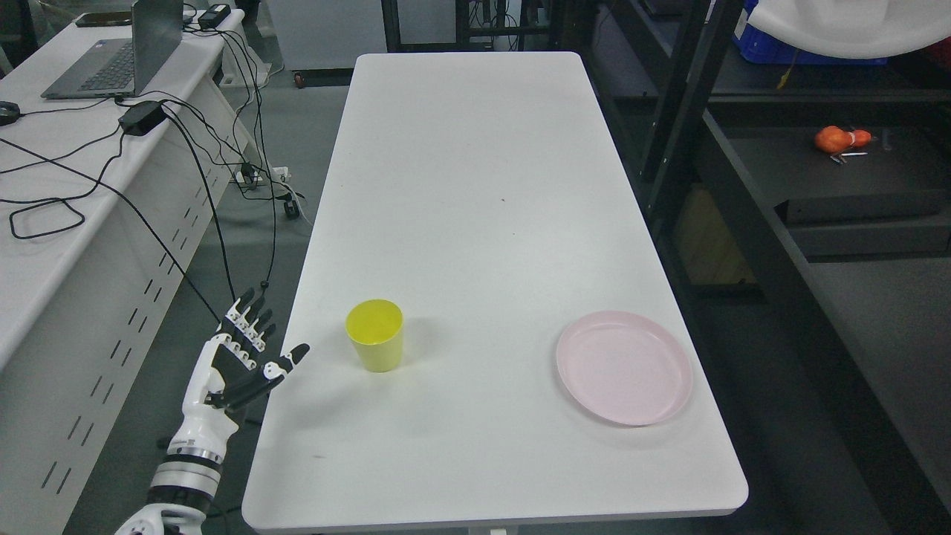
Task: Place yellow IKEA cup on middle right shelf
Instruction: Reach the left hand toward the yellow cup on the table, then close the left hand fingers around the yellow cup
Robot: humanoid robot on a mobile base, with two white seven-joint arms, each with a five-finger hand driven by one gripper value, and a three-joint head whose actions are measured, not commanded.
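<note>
Two items stand on your white table point(490, 186): a yellow cup point(375, 334) and a pink plate point(624, 368). The cup sits upright, mouth up, toward the near left part of the tabletop, a little in from the left edge. The plate lies flat toward the near right corner, well apart from the cup, close to the right edge.

One robot hand is in your view: the left hand point(241, 357), coming up from the lower left corner. It hovers off the table's left edge, beside the cup and clear of it. Its fingers point(252, 316) are spread and extended, the thumb pointing toward the cup, and nothing is held.

To your right you have a dark metal shelf unit point(743, 200), running along the table's right side. An orange object point(839, 139) lies on one of its dark boards; a blue crate point(787, 44) shows higher up at the far end.

To your left, a second white desk point(67, 193) carries a laptop point(119, 52), a black power adapter point(141, 117) and loose black cables point(44, 215) that trail over its edge toward the floor.
</note>
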